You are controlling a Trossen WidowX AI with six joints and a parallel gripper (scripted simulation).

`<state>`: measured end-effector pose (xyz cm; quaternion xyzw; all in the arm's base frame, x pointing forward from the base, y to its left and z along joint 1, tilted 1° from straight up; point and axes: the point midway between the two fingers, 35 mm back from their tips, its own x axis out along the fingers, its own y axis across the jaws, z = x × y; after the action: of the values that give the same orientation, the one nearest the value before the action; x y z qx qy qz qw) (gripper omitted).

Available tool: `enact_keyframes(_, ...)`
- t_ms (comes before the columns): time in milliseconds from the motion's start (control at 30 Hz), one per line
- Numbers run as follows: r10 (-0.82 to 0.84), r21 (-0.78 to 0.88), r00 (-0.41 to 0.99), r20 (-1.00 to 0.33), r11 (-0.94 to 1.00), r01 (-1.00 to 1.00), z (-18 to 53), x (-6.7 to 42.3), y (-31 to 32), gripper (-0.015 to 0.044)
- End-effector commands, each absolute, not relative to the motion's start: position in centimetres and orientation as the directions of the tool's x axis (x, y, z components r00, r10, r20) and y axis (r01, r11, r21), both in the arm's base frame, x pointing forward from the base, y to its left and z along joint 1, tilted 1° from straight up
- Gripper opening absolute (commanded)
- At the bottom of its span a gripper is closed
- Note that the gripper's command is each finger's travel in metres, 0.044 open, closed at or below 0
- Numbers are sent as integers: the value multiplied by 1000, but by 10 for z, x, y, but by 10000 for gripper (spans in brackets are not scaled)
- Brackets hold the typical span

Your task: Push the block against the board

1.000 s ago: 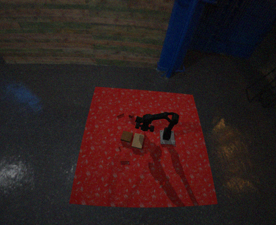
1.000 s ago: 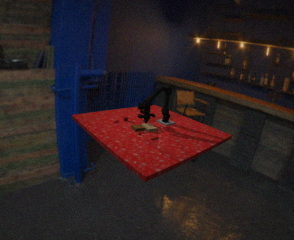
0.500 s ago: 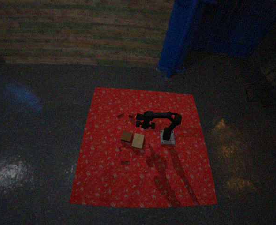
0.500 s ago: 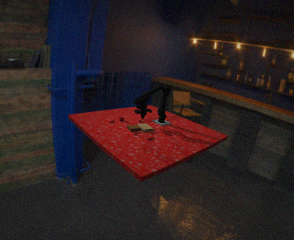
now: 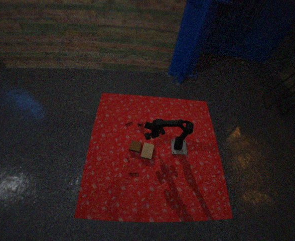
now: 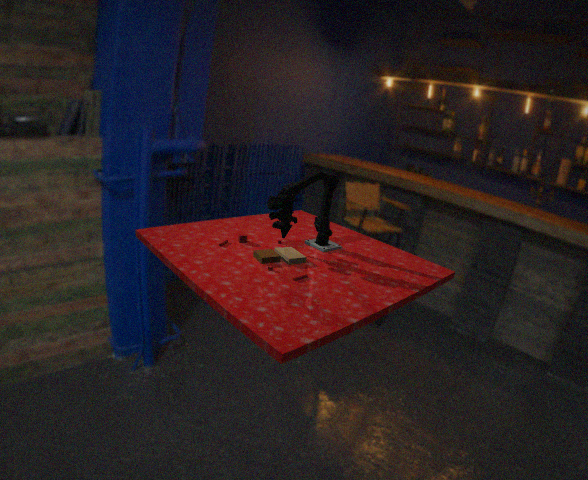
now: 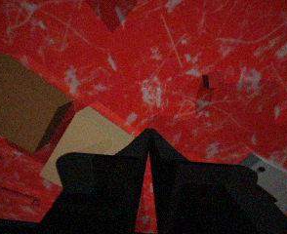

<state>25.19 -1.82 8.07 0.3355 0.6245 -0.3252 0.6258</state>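
The square block (image 5: 135, 145) (image 6: 266, 256) (image 7: 17, 99) is brown and lies flat on the red table. The board (image 5: 147, 150) (image 6: 290, 254) (image 7: 92, 132) is pale tan and lies flat beside it. In the wrist view a narrow red strip shows between the block's dark side and the board's near-parallel side, so they look slightly apart. I cannot tell whether any edges are even. My gripper (image 6: 284, 236) (image 7: 149, 133) is shut and empty, above the table beyond the board in the top view. In the wrist view its fingers hide part of the board.
The arm's grey base plate (image 5: 174, 151) (image 7: 285, 187) is to the right of the board in the top view. Several small dark red pieces lie around, one (image 5: 133, 174) (image 6: 300, 277) on the near side and another (image 5: 128, 123) (image 6: 223, 242) beyond the block.
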Motion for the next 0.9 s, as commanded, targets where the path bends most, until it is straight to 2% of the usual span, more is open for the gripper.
enact_keyframes(0,12,11,5,-1000,661,751,81,254,-17,0)
enact_keyframes(433,12,13,5,-1000,922,387,81,259,-13,0)
enact_keyframes(867,12,12,6,-1000,998,-54,81,264,-9,0)
